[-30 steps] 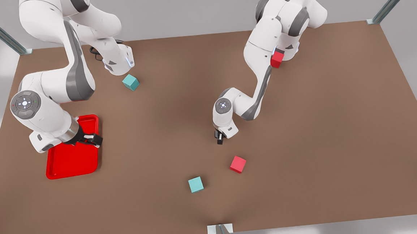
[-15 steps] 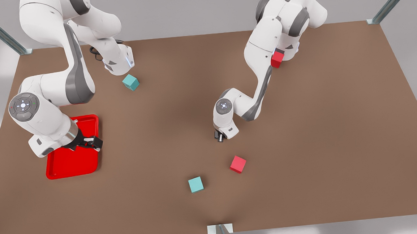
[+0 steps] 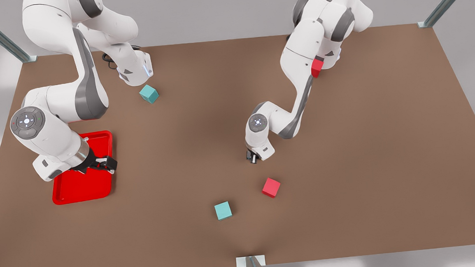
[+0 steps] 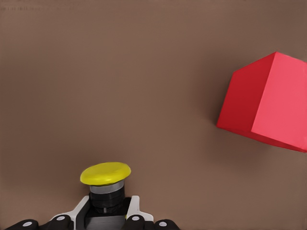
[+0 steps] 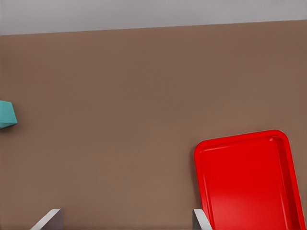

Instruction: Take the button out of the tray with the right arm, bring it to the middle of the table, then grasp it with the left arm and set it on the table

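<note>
**Operator:** Near the table (image 3: 345,143) middle, my left gripper (image 3: 252,159) clamps the button (image 4: 105,173) by its boxy black base, round yellow cap showing, just beside a red cube (image 3: 271,187).

**Listener:** And the next step?

**Operator:** I'd turn it cap up and lower it, base flat on the matte brown top, then let go. My right gripper (image 3: 106,163) waits spread and empty over the glossy red tray (image 5: 249,182).
</note>
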`<state>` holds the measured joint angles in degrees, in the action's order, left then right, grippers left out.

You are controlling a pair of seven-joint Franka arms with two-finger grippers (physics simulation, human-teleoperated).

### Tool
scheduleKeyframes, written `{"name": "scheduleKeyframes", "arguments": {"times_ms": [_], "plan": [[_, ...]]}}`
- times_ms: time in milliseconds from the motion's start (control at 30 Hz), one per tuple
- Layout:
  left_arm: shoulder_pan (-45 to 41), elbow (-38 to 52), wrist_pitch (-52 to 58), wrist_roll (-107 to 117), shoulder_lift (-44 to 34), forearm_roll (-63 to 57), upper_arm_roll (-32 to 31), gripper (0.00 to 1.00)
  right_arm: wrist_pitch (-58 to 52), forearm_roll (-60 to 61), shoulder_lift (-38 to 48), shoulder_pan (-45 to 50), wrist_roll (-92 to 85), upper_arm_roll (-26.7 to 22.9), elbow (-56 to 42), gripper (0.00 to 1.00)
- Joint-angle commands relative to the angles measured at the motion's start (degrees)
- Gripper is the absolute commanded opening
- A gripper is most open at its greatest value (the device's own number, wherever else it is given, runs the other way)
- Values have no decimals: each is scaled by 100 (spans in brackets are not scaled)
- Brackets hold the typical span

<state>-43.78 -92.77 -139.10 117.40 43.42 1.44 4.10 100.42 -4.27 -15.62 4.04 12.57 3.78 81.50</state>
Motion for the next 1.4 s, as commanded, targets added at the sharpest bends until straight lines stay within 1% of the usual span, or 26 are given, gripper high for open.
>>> {"name": "scheduleKeyframes", "arguments": {"times_ms": [0, 200, 333, 367, 433, 467, 567, 700, 733, 800, 933, 1067, 1200, 1367], "plan": [[18, 92, 217, -182, -17, 6, 3, 40, 4, 6, 7, 0, -115, 0, -3, 100], [18, 136, 665, -332, -184, -196, 47, 40, 13, 6, -2, 0, -106, 0, -12, 100], [10, 304, 1500, -288, -193, -1084, 64, 40, 13, 14, -2, 0, -115, 0, -12, 100], [-34, 339, 1623, -261, -176, -1198, 275, 40, 13, 14, -2, 0, -106, 0, -12, 100], [-52, 347, 1922, -156, -167, -1708, 521, 40, 13, 14, -37, 0, -106, 0, -21, 100], [-52, 347, 2053, -94, -132, -1778, 627, 40, 13, 14, -37, 0, -115, 0, -21, 100], [-43, 347, 2721, 196, -123, -2815, 794, 40, 13, 14, -37, 0, -115, 0, -21, 100], [-34, 383, 3337, 222, -123, -3729, 934, 40, 13, 14, -37, 0, -115, 0, -21, 100], [9, 383, 3495, 371, -70, -4098, 934, 40, 13, 14, -37, 0, -115, 0, -21, 100], [10, 374, 3627, 854, -17, -4380, 1057, 40, 13, 23, -37, 0, -115, 0, -21, 100], [10, 383, 3952, 1901, 343, -5083, 1172, 40, 13, 23, -37, 0, -115, 0, -21, 100], [10, 374, 4717, 2375, 606, -5804, 1181, 40, 13, 23, -37, 0, -115, 0, -21, 100], [-17, 383, 4910, 2868, 1002, -6050, 1181, 40, 13, 23, -37, 0, -115, 0, -21, 100], [-26, 383, 4884, 3096, 1248, -6041, 1163, 40, 13, 23, -46, 0, -115, 0, -21, 100]]}}
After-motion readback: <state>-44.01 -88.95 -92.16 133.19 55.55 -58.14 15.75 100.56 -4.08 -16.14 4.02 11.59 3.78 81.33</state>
